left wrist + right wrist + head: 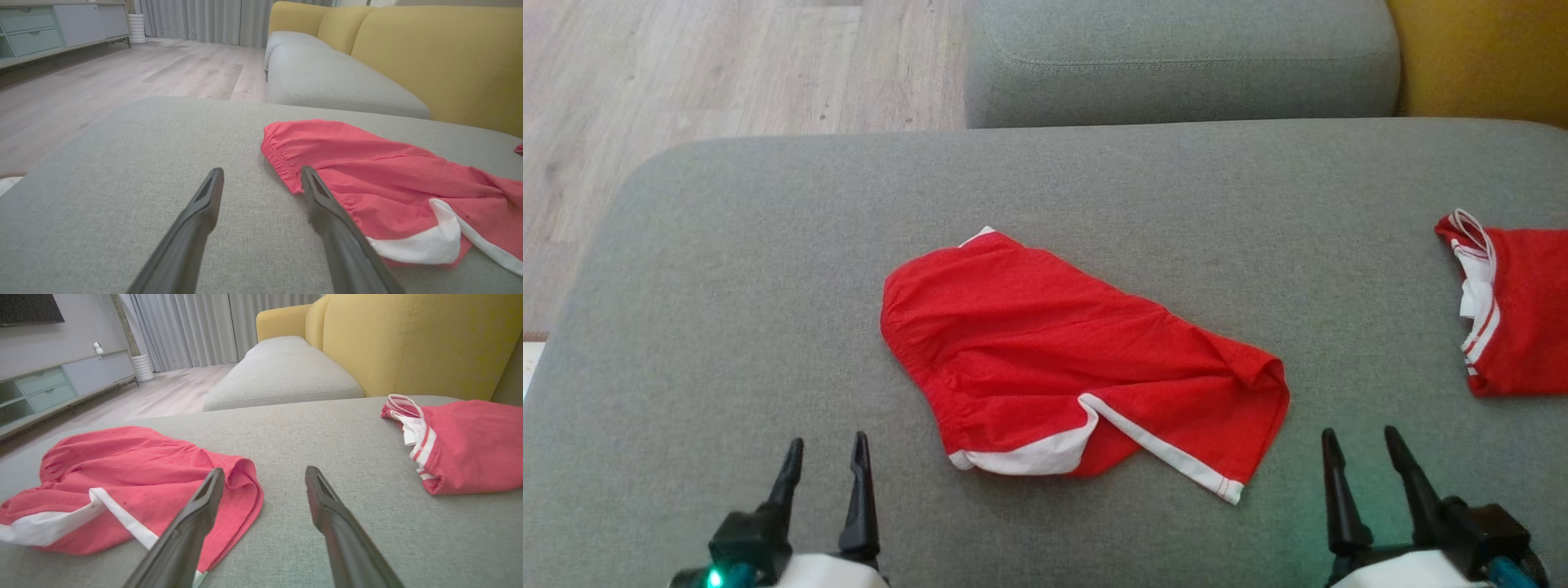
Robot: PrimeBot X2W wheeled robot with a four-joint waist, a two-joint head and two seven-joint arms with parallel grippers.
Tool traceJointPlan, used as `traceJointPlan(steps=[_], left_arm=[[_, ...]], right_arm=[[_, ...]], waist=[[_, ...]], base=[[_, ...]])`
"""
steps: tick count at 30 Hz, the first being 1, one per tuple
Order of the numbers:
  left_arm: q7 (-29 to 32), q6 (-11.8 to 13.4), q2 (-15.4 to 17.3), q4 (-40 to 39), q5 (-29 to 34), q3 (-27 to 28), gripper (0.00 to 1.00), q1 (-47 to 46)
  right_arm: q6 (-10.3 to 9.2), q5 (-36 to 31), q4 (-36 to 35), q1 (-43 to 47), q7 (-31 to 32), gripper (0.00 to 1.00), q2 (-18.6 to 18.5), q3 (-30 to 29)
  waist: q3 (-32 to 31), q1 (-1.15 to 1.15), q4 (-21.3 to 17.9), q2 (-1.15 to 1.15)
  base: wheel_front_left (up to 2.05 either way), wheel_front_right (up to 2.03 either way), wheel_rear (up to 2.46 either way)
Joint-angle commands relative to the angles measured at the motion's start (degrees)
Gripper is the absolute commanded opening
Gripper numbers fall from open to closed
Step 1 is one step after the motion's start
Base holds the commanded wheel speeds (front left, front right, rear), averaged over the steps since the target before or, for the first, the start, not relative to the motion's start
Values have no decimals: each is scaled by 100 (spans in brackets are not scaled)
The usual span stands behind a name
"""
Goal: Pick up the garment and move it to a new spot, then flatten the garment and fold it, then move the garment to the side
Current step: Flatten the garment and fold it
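Red white-trimmed cloth shorts (pixel 1062 343): rumpled mid grey cushion (pixel 727 286) | left gripper (pixel 827 438), right gripper (pixel 1359 430): spread wide, empty | tip: grip waistband and hem edges, not folds

My left claw (pixel 827 441) has bare gray cushion (pixel 727 269) ahead, all the way to the far edge. The red shorts (pixel 1062 351) lie in the middle, just to its right. My right claw (pixel 1360 431) has a bare strip ahead, between the shorts and another red garment (pixel 1519 318) at the right edge.
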Motion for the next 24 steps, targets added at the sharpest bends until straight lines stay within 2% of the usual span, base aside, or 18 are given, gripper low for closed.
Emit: traceJointPlan(steps=[1, 4, 5, 6, 9, 14, 24], left_arm=[[-71, -103, -54, -59, 11, 204, 100, -120], [-70, -279, -65, 268, -45, 83, 100, -162], [-35, -321, -64, 342, -58, 47, 100, -205], [121, -405, -33, 465, -47, -45, 100, -317], [388, -503, 18, 587, -46, -141, 100, -475], [750, -652, 85, 730, -52, -278, 100, -676], [1287, -1003, 48, 846, -211, -604, 100, -1007]], right_arm=[[43, 170, -223, -191, -76, 100, -38, 229], [43, 439, -196, -206, 400, 100, -38, 558], [43, 512, -213, -212, 661, 100, -38, 666], [43, 653, -264, -226, 1259, 100, -38, 861], [43, 940, -325, -287, 2008, 100, -38, 988], [43, 881, -314, -437, 2564, 100, -38, 924], [43, 856, -156, -674, 3069, 100, -38, 956]], waist=[[-6, 0, -10, 0], [-10, 0, -28, 0], [6, 0, -32, 0], [52, 0, -42, 0], [128, 0, -76, 0], [246, 0, -76, 0], [519, 0, 33, 0]], base=[[0, 0, 0], [0, 0, 0], [0, 0, 0], [0, 0, 0], [0, 0, 0], [0, 0, 0], [0, 0, 0]])
